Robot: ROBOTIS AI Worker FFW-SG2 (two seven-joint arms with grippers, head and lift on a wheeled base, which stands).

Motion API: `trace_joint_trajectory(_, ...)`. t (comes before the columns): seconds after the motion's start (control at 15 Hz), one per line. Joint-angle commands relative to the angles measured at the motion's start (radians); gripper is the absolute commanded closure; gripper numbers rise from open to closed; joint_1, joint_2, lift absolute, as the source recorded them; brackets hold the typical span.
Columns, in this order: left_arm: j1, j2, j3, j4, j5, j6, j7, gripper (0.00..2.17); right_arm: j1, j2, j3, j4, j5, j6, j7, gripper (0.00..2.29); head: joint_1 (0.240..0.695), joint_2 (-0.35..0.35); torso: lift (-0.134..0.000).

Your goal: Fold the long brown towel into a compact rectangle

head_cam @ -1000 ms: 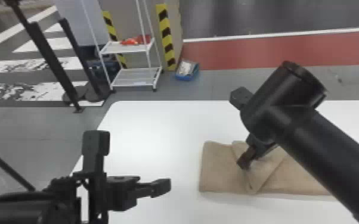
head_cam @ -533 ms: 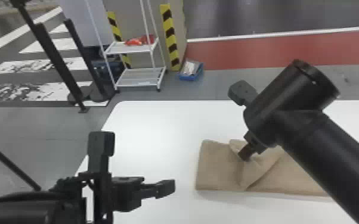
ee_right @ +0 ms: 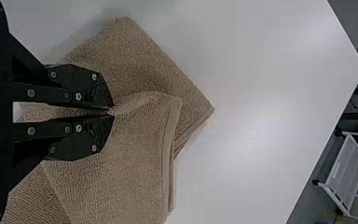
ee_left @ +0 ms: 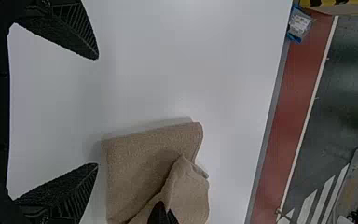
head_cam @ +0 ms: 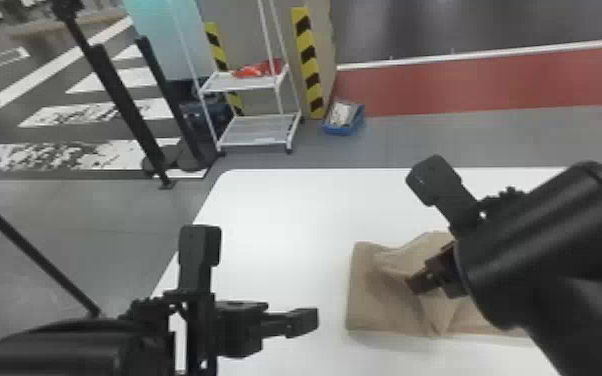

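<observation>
Towel (head_cam: 372,305) on white table (head_cam: 285,205); white rack (head_cam: 260,131), blue bin (head_cam: 341,130) on floor beyond.

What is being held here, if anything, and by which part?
The right gripper holds the towel by a pinched ridge of its upper layer, in from the edge.

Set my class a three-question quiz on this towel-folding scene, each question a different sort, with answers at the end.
1. What is pinched in the right gripper?
a) the blue tray
b) the brown towel
c) the white cart

2. True or false: the left gripper is open and holds nothing.

3. Fill in the blank: the towel lies on a tabletop whose colour is ____.

Key: 1 b; 2 true; 3 white.
</observation>
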Motion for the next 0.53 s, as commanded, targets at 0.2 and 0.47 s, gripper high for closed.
trace_joint_trajectory(0.2, -0.017, 0.000, -0.040, 0.032, -0.007, 0.004, 0.010, 0.07, 0.197, 0.002, -0.142, -0.174, 0.008, 0.002, -0.049, 1.02, 0.695, 0.297, -0.124)
trace_joint_trajectory(0.47, -0.018, 0.000, -0.054, 0.041, -0.010, 0.004, 0.014, 0.07, 0.272, -0.031, -0.211, -0.251, 0.011, 0.002, -0.077, 1.02, 0.695, 0.253, -0.124)
